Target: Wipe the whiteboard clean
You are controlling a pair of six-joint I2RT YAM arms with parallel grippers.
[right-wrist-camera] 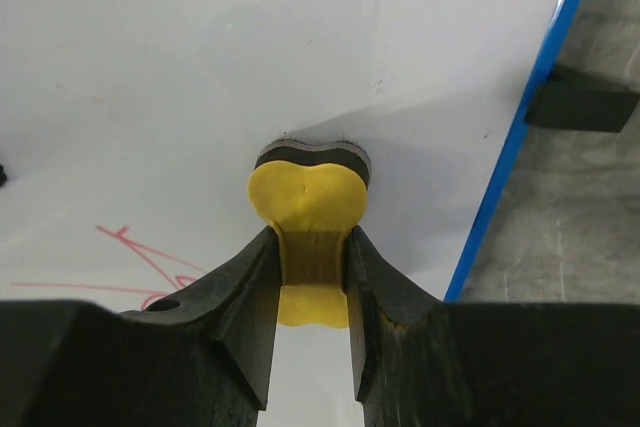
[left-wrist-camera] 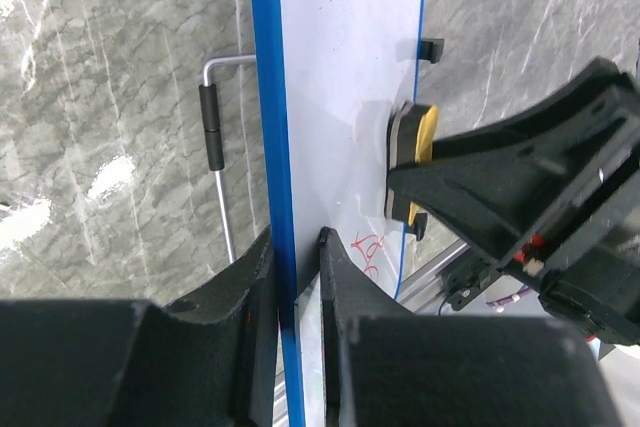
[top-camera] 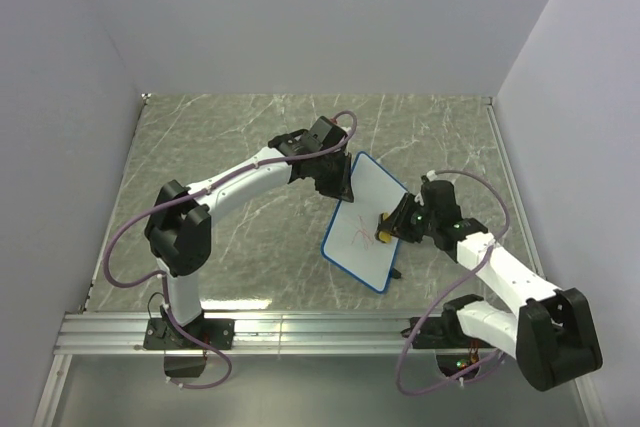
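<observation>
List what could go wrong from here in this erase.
The left hand pinches the board only by its blue edge; the eraser pushing on it could twist or slip it.
The right hand squeezes the eraser at its narrow waist, so it may tilt out.
Red marks lie beside the eraser and could be missed.

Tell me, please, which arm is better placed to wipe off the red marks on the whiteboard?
Right: the right hand grips the yellow eraser, pressed on the whiteboard beside the red scribbles. The left hand clamps the board's blue edge.
</observation>
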